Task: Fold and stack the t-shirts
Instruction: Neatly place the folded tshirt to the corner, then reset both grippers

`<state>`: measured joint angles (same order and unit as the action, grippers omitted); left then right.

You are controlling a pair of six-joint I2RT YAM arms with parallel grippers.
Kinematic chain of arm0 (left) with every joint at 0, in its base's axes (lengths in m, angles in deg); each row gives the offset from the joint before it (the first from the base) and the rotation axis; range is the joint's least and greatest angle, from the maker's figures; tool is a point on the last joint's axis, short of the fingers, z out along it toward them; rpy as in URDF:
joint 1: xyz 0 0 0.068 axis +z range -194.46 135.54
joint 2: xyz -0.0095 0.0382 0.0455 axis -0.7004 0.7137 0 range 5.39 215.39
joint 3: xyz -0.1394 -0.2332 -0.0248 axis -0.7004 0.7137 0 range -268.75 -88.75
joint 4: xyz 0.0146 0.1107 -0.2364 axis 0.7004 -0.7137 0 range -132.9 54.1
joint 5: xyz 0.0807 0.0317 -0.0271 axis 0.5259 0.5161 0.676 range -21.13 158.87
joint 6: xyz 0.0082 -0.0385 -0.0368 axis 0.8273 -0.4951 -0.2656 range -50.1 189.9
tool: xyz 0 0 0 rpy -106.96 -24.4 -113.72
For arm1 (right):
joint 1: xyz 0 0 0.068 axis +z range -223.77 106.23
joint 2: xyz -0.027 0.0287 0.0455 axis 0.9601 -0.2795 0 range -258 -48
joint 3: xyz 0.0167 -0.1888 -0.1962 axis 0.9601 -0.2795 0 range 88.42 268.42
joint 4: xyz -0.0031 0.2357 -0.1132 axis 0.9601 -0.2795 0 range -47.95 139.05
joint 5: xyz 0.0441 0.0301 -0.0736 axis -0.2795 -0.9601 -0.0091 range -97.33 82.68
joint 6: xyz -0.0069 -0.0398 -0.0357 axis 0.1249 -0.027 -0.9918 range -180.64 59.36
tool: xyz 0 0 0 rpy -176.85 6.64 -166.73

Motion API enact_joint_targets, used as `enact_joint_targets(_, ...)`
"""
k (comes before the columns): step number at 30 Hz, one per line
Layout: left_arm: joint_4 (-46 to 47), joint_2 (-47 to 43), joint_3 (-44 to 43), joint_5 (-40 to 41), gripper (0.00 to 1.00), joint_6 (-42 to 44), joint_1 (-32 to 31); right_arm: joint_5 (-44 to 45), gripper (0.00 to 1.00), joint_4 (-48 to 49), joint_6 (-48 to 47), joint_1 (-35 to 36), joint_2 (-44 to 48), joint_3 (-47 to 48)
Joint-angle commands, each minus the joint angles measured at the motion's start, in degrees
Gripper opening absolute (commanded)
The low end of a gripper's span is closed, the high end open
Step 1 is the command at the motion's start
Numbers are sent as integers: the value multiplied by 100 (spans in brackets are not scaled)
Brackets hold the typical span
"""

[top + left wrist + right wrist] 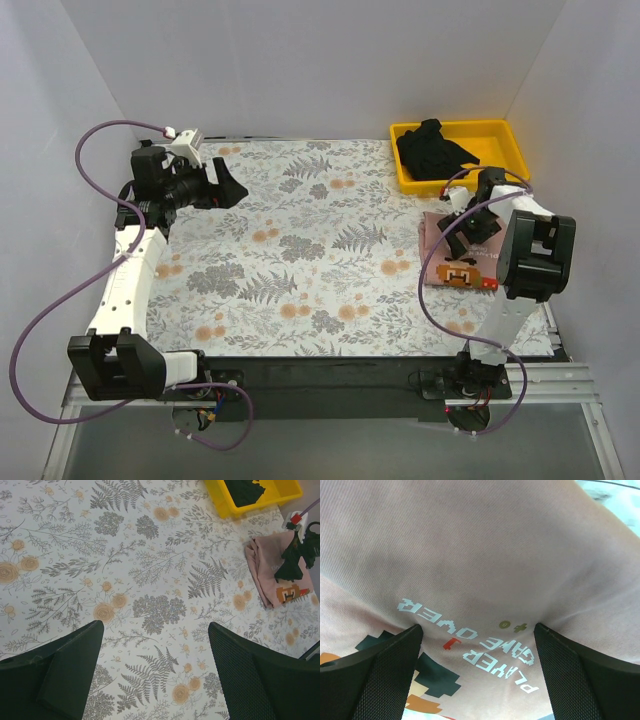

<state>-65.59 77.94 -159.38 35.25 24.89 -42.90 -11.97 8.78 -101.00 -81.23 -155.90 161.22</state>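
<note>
Right gripper (477, 627): my two fingers stand wide apart, nothing clamped between them. Both tips are down on the pink t-shirt (470, 545), and the cloth creases where they meet it. The lettering "PLAYER 1 GAME OVER" lies between the fingers, upside down in my wrist view, next to a blocky orange and dark figure.

Pink t-shirt: it lies folded on the right side of the floral table cover (300, 250), just in front of the yellow bin (500, 128).

Black t-shirt (432, 150): it is bunched up and unfolded inside the bin.

Left gripper (225, 188): it hangs above the far left of the table, well apart from both shirts. My wrist view shows its fingers spread, with only the cover's pattern between them.
</note>
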Motion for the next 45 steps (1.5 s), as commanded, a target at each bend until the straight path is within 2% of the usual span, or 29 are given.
enact_joint_targets(1, -72, -75, -206, -74, 85, 133, 20, 939, 98, 222, -947, -361, -855, 252)
enact_joint_targets(10, -133, 39, -267, -74, 85, 160, 20, 1062, 98, 116, -1115, -563, -1532, 1289)
enact_joint_targets(23, -151, 66, -311, -144, 86, 116, 20, 1062, 98, 63, -1281, -563, -1304, 1456)
enact_joint_targets(26, -160, 48, -329, -144, 86, 89, 20, 835, 98, -278, -1247, -563, -1138, 1886)
enact_joint_targets(32, -160, -13, -346, -144, 86, -16, 20, -158, 98, -1763, -860, -449, -602, 3371)
enact_joint_targets(36, -212, 13, -478, -66, 86, -147, 20, -581, 98, -2659, -544, -204, -259, 4434)
enact_joint_targets(39, -580, 250, -916, 31, 86, -209, 20, -897, 98, -2845, -87, 42, 74, 4884)
enact_joint_targets(44, -1266, 813, -1550, 93, 86, -35, 28, -1459, 98, -2741, 1115, 728, 620, 4710)
enact_joint_targets(45, -1311, 883, -1559, 84, 86, 62, 20, -1286, 98, -2384, 1144, 1233, 951, 4135)
